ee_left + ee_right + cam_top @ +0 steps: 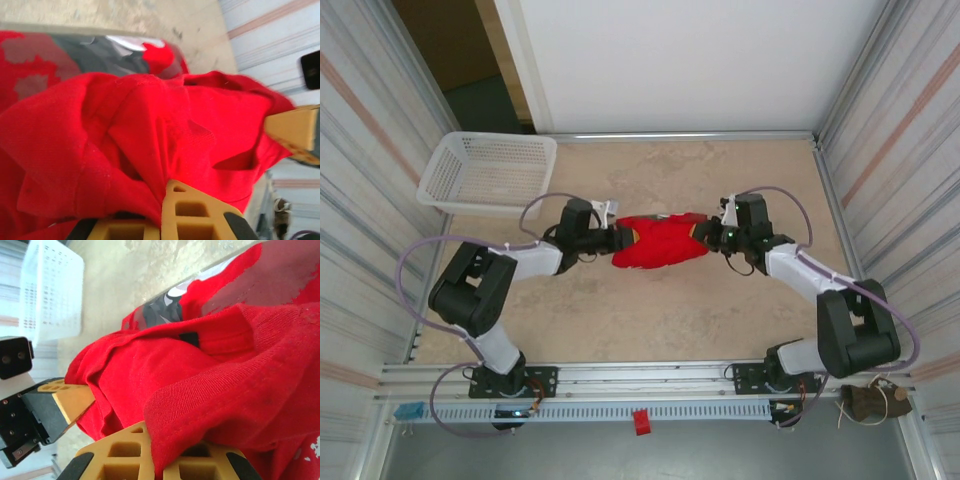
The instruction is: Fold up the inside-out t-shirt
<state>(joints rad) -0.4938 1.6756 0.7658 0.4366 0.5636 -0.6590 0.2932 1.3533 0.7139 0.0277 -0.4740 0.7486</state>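
The inside-out t-shirt (658,241) is a bunched bright red cloth stretched between both grippers over the middle of the table. My left gripper (618,238) is shut on its left end. In the left wrist view red fabric (150,130) runs down into the seam between the tan fingers (200,212). My right gripper (704,231) is shut on the right end. There a ribbed hem of the shirt (210,385) is pinched between the tan fingers (122,450). The opposite gripper's tan fingertip pokes out past the cloth in each wrist view.
A white plastic mesh basket (488,173) stands at the back left of the beige table (650,320). Corrugated walls close in both sides. A metal rail (650,375) runs along the near edge by the arm bases.
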